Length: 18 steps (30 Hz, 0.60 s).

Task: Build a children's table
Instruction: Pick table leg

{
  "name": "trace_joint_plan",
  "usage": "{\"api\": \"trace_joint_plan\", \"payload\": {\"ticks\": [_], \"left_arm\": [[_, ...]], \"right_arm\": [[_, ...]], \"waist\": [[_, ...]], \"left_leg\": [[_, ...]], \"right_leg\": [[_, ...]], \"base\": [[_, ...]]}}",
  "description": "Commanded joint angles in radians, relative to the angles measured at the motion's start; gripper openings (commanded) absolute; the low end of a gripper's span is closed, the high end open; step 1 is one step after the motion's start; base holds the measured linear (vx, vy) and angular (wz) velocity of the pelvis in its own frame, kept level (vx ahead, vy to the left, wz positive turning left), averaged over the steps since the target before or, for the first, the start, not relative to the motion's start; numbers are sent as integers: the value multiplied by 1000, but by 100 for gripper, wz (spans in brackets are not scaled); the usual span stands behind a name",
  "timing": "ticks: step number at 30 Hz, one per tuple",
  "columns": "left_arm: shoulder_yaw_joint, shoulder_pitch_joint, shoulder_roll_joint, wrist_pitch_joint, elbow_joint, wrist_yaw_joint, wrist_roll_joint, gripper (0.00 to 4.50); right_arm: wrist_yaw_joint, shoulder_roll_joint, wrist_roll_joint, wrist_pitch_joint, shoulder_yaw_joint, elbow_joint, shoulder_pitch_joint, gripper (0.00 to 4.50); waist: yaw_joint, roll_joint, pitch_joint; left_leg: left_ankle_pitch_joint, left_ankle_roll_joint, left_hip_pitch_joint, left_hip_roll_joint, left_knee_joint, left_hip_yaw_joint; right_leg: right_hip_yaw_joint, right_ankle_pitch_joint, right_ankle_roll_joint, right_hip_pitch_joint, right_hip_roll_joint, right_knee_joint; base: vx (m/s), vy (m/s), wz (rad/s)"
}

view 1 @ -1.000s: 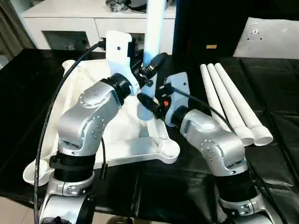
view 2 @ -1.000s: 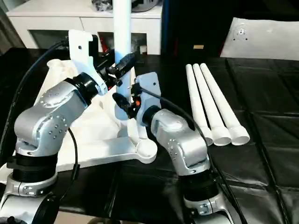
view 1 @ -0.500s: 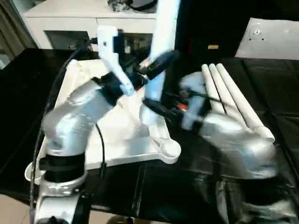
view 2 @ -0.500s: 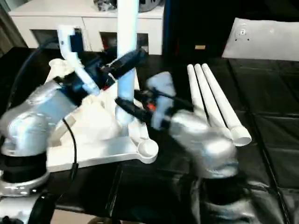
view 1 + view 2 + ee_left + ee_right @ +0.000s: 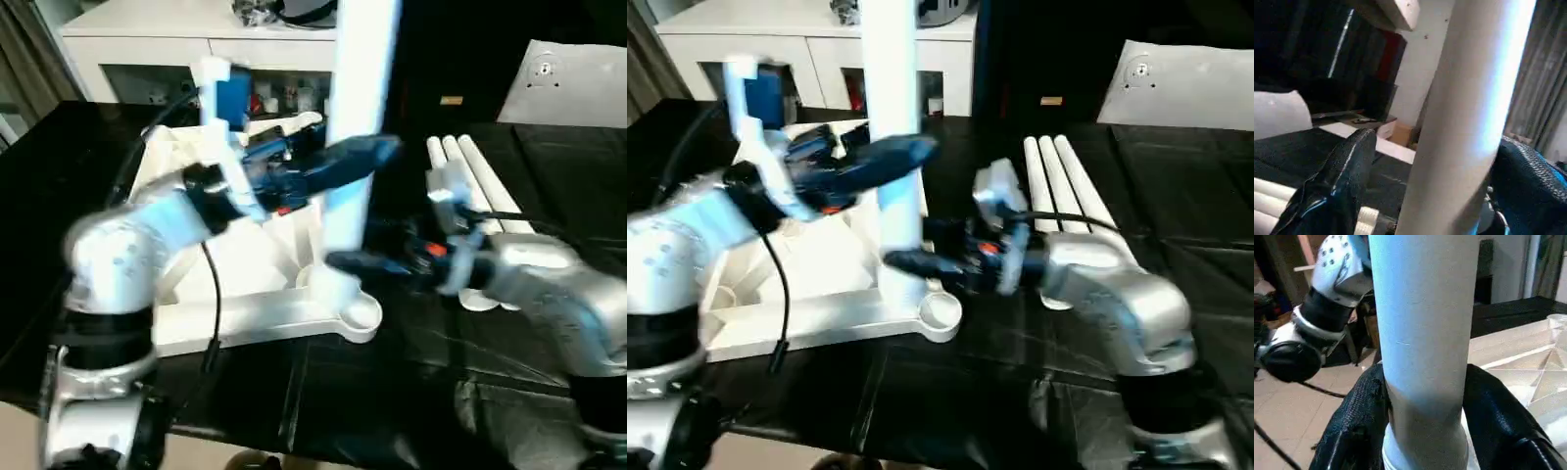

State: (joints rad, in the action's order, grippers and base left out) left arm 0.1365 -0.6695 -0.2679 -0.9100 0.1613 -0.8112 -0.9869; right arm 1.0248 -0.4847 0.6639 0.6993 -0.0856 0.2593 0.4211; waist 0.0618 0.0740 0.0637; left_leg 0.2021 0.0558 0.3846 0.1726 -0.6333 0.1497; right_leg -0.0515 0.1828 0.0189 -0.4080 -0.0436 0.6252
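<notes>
Black tabletop (image 5: 411,392); right hand (image 5: 358,262) grasping smooth round white leg (image 5: 358,117), left hand open around it.

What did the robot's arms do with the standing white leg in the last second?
The right gripper, below the open left one, stayed clamped on the upright leg and swung it rightward toward the table top's near corner socket. The three spare legs stayed put.

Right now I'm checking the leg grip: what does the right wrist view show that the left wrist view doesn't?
Right wrist view: the white plastic table top's ribbed underside and the left arm's silver forearm.

Left wrist view: spare round white legs lying on the black surface.

Both: the upright white tapered leg between that arm's black fingers.
</notes>
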Motion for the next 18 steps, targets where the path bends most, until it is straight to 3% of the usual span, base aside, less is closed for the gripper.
{"api": "trace_joint_plan", "payload": {"ticks": [1,4,18], "left_arm": [[-2,-12,-15,-1,-8,-18,2,341],[-2,-4,-18,-4,-13,-47,-15,306],[-16,14,-17,2,-21,-59,-30,206]], "right_arm": [[17,-5,20,5,8,25,-2,188],[25,-14,31,9,13,28,-4,188],[20,-25,38,8,10,21,2,188]], "waist": [[5,-8,-76],[5,-2,-77],[5,-8,-78]], "left_leg": [[88,-44,-5,30,63,-7],[87,-44,-5,31,63,-8],[83,-44,-7,32,63,-7]], "right_leg": [[42,306,151,62,-73,-90],[41,295,156,63,-74,-88],[40,311,153,64,-73,-88]], "base": [[0,0,0],[0,0,0],[0,0,0]]}}
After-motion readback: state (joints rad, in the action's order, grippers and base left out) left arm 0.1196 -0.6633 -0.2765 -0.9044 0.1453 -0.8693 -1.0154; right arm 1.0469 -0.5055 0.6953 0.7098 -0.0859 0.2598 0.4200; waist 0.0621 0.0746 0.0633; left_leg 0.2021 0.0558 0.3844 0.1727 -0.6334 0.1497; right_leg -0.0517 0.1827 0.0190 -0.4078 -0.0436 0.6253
